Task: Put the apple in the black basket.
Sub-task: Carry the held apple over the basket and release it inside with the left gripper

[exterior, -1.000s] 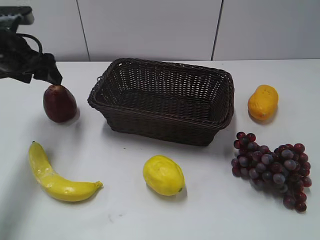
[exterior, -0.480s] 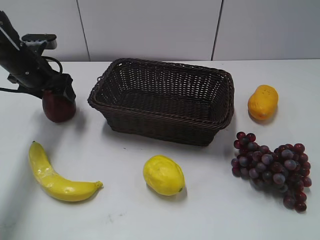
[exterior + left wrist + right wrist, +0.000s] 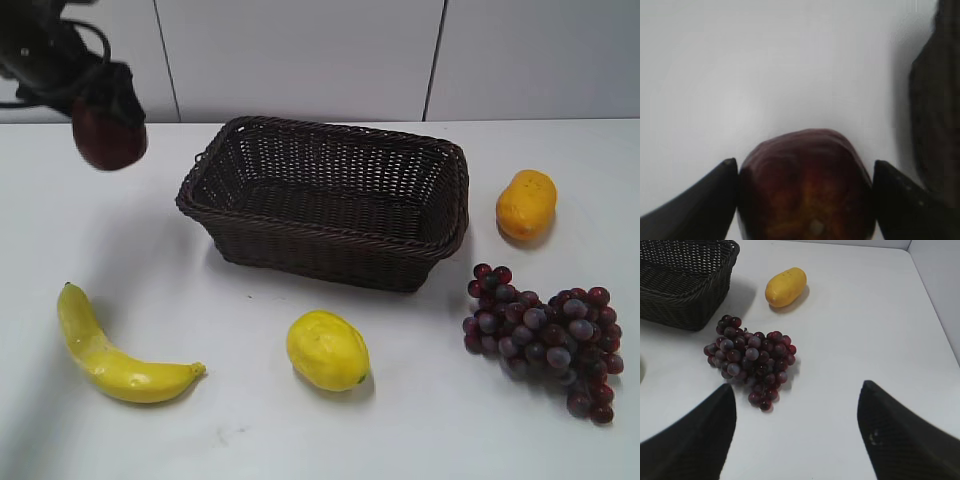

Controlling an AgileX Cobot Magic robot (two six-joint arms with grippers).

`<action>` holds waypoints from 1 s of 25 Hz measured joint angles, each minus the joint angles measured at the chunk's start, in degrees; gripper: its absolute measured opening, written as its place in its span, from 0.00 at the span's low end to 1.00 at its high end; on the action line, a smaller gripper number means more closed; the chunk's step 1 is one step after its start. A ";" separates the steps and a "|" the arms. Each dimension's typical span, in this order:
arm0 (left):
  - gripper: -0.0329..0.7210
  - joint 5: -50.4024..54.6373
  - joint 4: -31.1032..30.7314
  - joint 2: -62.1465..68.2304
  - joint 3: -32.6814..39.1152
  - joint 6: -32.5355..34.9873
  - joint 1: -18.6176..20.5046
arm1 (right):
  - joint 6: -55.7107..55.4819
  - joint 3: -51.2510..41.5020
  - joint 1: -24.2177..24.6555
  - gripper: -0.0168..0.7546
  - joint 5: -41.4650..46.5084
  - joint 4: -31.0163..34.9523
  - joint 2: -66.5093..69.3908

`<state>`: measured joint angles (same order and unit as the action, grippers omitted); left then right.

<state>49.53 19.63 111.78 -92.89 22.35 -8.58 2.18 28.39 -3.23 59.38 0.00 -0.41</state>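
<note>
Apple point(image 3: 108, 142) is now hanging clear of the counter near the far left corner, having been lifted off the surface where it was resting a second ago; the left gripper point(image 3: 105, 100) is clamping it from above. Lifting appears done; carrying rightward to the black basket point(image 3: 325, 200) is what remains. The left wrist view is confirming what the exterior view obscures: both fingers are pressing the apple's flanks, basket edge at right. Further right, the right gripper point(image 3: 795, 440) is standing wide open and empty, facing the grape bunch point(image 3: 750, 357) and mango point(image 3: 785, 286), toward the right edge.
</note>
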 joint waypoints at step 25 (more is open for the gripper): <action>0.84 -7.19 1.79 18.43 -12.63 0.05 -24.74 | 0.00 0.00 0.00 0.76 0.00 0.00 0.00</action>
<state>42.34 21.42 130.21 -105.52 22.40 -33.32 2.18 28.39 -3.23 59.38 0.00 -0.41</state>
